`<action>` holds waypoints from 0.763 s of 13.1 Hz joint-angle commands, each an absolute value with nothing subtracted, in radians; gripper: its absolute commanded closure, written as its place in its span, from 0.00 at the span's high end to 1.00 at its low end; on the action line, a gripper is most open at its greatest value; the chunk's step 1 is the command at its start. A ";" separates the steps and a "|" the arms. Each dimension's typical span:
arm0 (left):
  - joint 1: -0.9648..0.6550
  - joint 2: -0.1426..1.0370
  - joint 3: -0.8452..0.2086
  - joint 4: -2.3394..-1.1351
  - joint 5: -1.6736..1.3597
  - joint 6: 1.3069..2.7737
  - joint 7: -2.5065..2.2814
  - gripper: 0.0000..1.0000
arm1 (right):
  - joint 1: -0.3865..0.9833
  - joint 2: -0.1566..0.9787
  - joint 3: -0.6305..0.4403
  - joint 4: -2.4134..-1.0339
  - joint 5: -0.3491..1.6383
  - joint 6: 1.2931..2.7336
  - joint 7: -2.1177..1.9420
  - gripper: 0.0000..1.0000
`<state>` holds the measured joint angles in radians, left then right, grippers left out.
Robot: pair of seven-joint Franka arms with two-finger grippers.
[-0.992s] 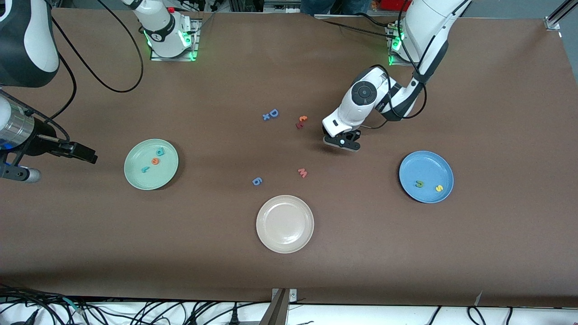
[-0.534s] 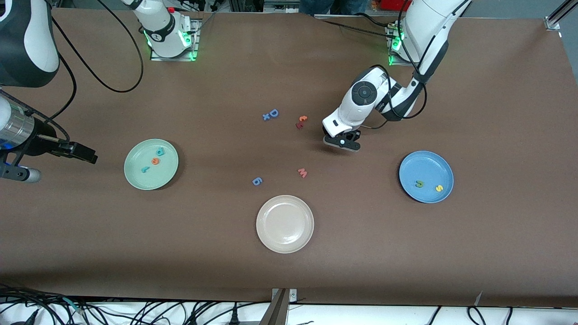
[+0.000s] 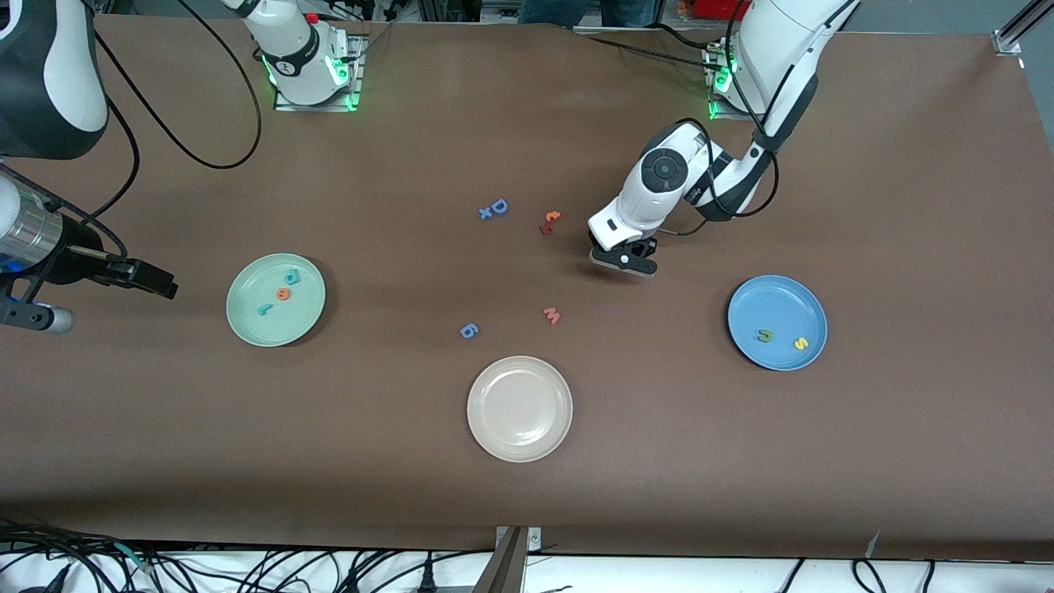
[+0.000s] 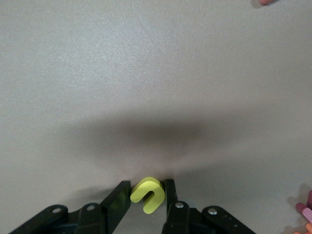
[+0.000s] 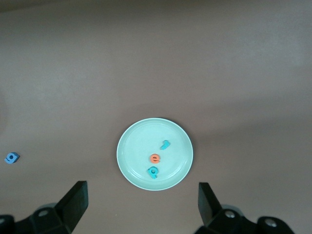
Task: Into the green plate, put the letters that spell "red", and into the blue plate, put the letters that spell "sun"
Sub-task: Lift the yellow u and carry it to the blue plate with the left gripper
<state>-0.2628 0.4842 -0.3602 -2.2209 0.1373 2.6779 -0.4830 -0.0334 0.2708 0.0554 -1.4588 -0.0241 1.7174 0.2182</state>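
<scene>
My left gripper (image 3: 623,262) is down at the table between the middle and the blue plate (image 3: 782,301). It is shut on the yellow u (image 4: 147,194), with a finger against each side (image 4: 146,187). An olive s (image 3: 765,335) and a yellow n (image 3: 799,343) lie in the blue plate. The green plate (image 3: 251,288) holds a teal d (image 3: 293,276), an orange e (image 3: 283,294) and a teal r (image 3: 265,310). My right gripper (image 3: 156,284) waits open above the table beside the green plate (image 5: 136,146), toward the right arm's end.
A beige plate (image 3: 520,412) sits nearest the front camera. A pink w (image 3: 552,315) and a blue 6 (image 3: 468,330) lie just farther from the camera than it. Farther still are a blue D (image 3: 499,206) and small orange and red letters (image 3: 550,222).
The left gripper's fingers have closed in on the yellow u. Neither arm has moved.
</scene>
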 commanded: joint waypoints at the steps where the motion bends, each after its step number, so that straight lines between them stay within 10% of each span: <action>1: -0.264 0.497 -0.359 -2.210 0.175 2.683 -0.499 0.35 | -0.049 0.262 0.071 -1.473 -0.032 1.729 0.204 1.00; 10: -0.262 0.497 -0.353 -2.204 0.176 2.683 -0.497 0.25 | -0.048 0.262 0.071 -1.473 -0.031 1.729 0.204 1.00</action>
<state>-0.2629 0.4838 -0.3602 -2.2201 0.1372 2.6779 -0.4830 -0.0334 0.2708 0.0554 -1.4589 -0.0241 1.7174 0.2182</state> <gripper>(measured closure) 0.656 0.000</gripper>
